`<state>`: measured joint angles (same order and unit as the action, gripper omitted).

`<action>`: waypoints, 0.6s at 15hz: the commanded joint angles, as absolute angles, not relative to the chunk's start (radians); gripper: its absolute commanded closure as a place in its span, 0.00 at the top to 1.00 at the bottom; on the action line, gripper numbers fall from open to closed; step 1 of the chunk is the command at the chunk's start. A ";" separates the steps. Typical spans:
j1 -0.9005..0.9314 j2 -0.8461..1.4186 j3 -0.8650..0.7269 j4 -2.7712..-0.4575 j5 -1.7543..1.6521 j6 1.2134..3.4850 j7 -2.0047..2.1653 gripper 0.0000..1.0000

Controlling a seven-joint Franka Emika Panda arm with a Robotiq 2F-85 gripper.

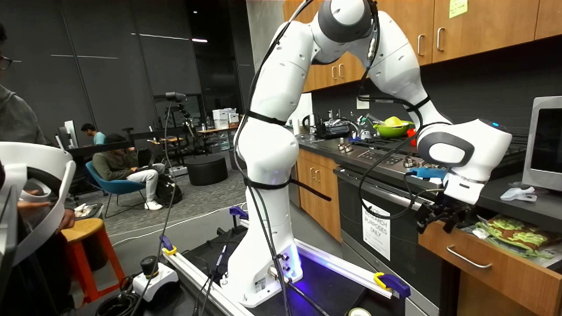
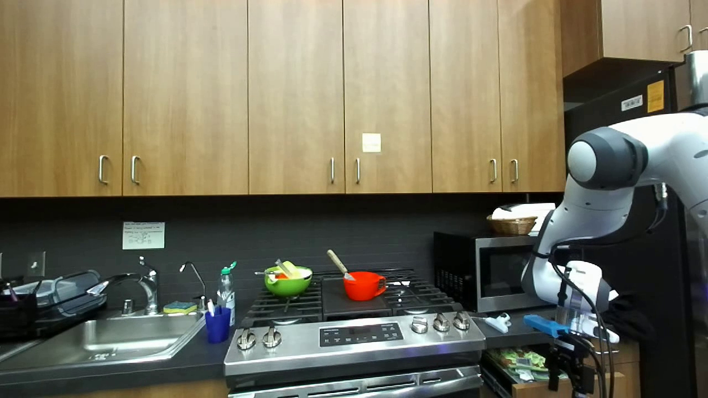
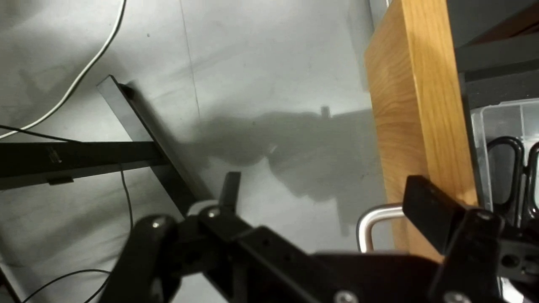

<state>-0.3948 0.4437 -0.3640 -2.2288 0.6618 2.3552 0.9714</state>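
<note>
Wrist view: jaws spread wide, released; open drawer (image 3: 438,118) at 3 o'clock, metal handle (image 3: 369,220) at 4.

Your fingers (image 3: 433,210) are spread wide; one overlaps the drawer's wooden front (image 3: 436,105), contact unclear. Metal handle (image 3: 367,225) shows between them. Behind the front you get a clear bin (image 3: 503,115) with black loop handles (image 3: 520,162). Floor (image 3: 269,71): white cable (image 3: 100,52), black stand (image 3: 101,158).

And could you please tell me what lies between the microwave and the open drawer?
The countertop above the drawer, with a white clip-like object on it, in both exterior views.
</note>
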 commanded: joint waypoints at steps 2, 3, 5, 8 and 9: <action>-0.409 0.500 -0.338 -2.109 0.761 2.381 0.982 1.00; -0.412 0.509 -0.338 -2.093 0.778 2.384 0.980 1.00; -0.416 0.529 -0.337 -2.061 0.811 2.391 0.976 1.00; -0.421 0.556 -0.341 -2.027 0.843 2.395 0.980 1.00; -0.424 0.565 -0.340 -2.018 0.853 2.398 0.977 1.00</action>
<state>-0.4039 0.5318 -0.3501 -2.0585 0.8149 2.3900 0.9736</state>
